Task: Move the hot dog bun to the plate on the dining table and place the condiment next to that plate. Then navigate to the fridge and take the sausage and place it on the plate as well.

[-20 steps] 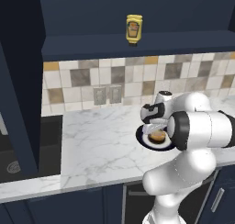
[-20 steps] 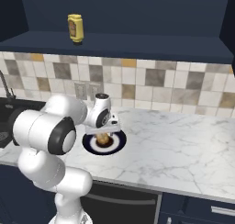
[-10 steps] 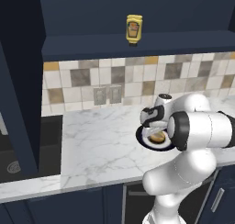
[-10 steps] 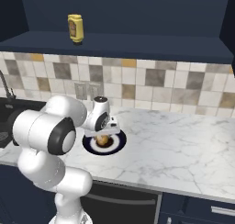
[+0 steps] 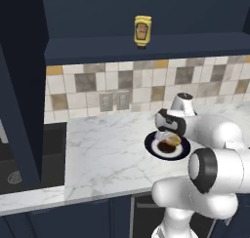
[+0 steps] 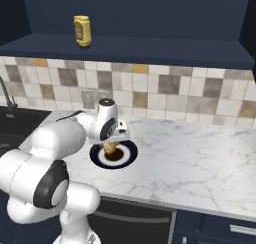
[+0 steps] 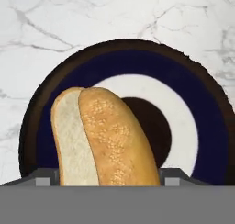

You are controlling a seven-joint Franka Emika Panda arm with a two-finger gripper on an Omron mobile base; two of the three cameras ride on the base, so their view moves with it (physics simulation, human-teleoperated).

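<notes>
The hot dog bun point(image 7: 110, 136), tan with a paler cut side, is held just above a navy-ringed, brown-centred plate point(image 7: 202, 108) on the marble counter. My gripper point(image 7: 111, 177) hangs straight over it, jaws pressed against the bun's two sides. From the base views the gripper point(image 5: 168, 134) point(image 6: 112, 140) covers part of the bun point(image 5: 168, 142) point(image 6: 109, 148) and plate point(image 5: 151, 147) point(image 6: 131, 153). The condiment point(image 5: 142, 30) point(image 6: 82, 30), a yellow bottle, stands on the dark shelf above the tiles. The brown-rimmed plate, dining table, fridge and sausage are out of view.
The marble counter point(image 6: 200, 158) stretches wide to the right of the plate. A black sink point(image 6: 15, 120) sits at the left end. A wall outlet point(image 5: 113, 101) is set in the tiled backsplash. The dark overhead shelf point(image 6: 150, 45) juts out above the work area.
The jaws have narrowed from wide open onto the bun's sides, and the hand has risen slightly from the plate. The bun has been lifted; plate and bottle stay where they were.
</notes>
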